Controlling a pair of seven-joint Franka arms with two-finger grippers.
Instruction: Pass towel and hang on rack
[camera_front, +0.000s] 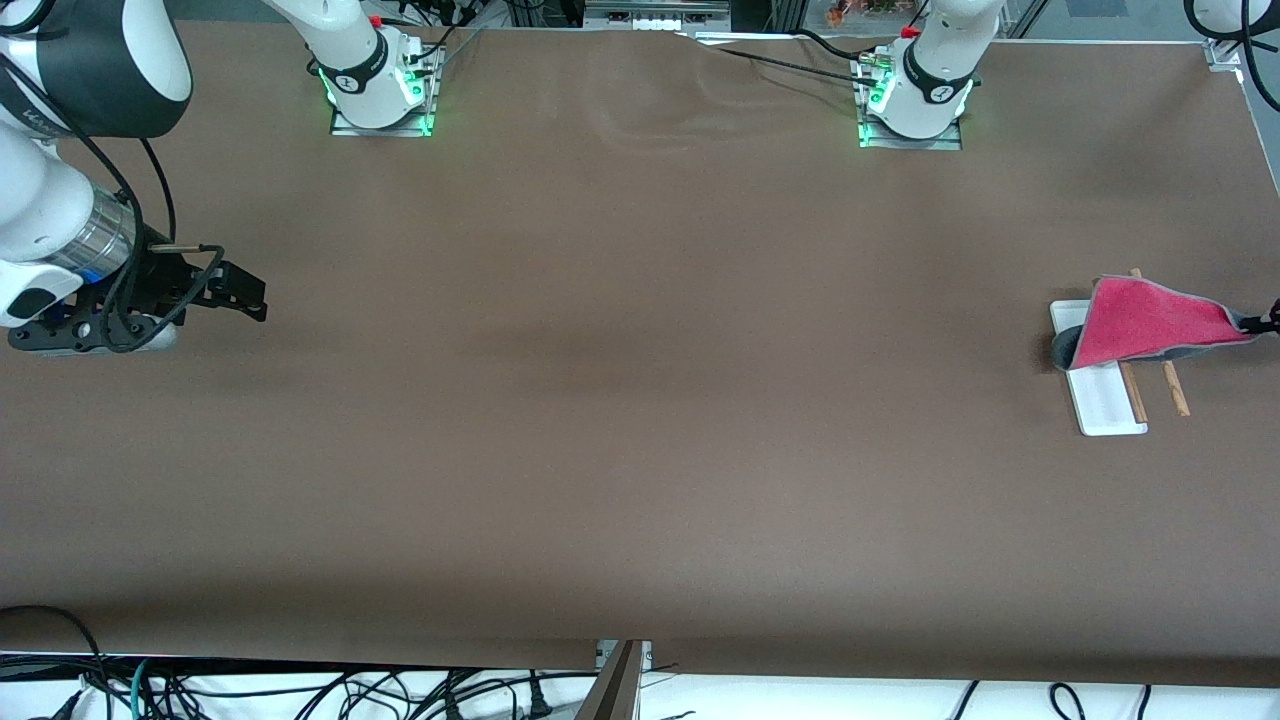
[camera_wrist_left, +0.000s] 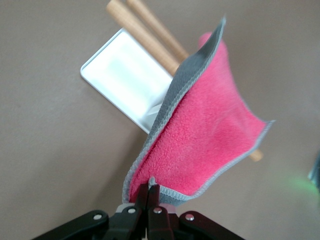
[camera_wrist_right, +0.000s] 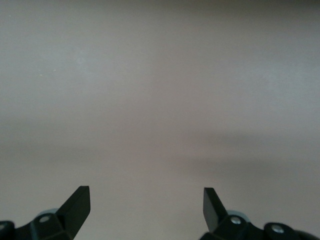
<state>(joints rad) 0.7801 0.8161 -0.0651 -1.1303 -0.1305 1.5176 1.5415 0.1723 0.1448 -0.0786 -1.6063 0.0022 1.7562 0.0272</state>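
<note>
left gripper (camera_wrist_left: 150, 192) pinches the towel (camera_wrist_left: 205, 135) by one corner, draped over the rack (camera_wrist_left: 125, 80). released unevenly, it could slide off the rods. right gripper (camera_wrist_right: 146, 205) waits open, empty, over bare bench (camera_front: 620, 400).

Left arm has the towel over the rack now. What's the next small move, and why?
Probably lower the left gripper a little, then release. Its jaws pinch one corner of the towel, which drapes over the rack rods with that corner held up off them. The right gripper waits open at the right arm's end of the table.
</note>
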